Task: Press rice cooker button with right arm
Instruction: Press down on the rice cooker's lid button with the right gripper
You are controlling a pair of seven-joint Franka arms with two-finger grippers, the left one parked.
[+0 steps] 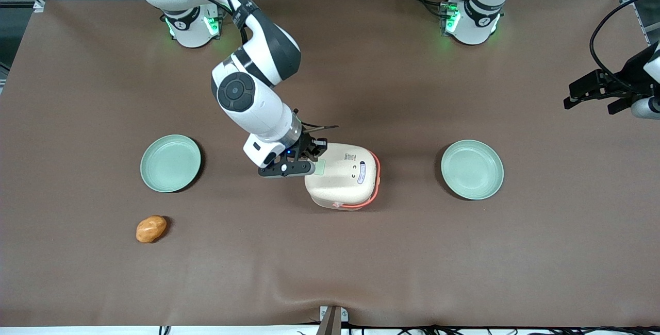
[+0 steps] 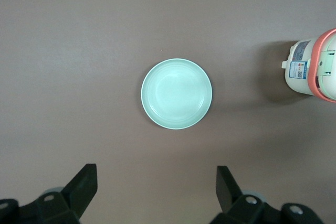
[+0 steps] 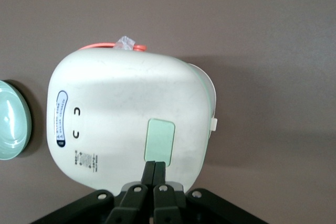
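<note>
A: Where does the rice cooker (image 1: pixel 344 175) sit?

B: On the brown surface (image 1: pixel 330 252), between two pale green plates. One plate (image 1: pixel 170 163) lies toward the working arm's end, the other plate (image 1: pixel 472 169) toward the parked arm's end. Its cream lid is down, with the orange-red band showing along the edge.

A: And the button (image 3: pixel 159 140)?

B: It is the pale green rounded-square patch on the lid, on the part of the cooker nearest the working arm. The blue-rimmed oval label (image 1: pixel 362 172) lies on the lid too, closer to the plate at the parked arm's end.

A: What about the right arm (image 1: pixel 258 103)?

B: It reaches down over the cooker, and the tool (image 3: pixel 154 173) is directly at the button's edge. Its two black fingers are pressed together, tips touching each other, pinching nothing. I cannot tell whether they touch the lid.

A: Anything else near the cooker?

B: A small orange-brown lump (image 1: pixel 151 229) lies well apart from it, nearer the front camera than the plate at the working arm's end.
</note>
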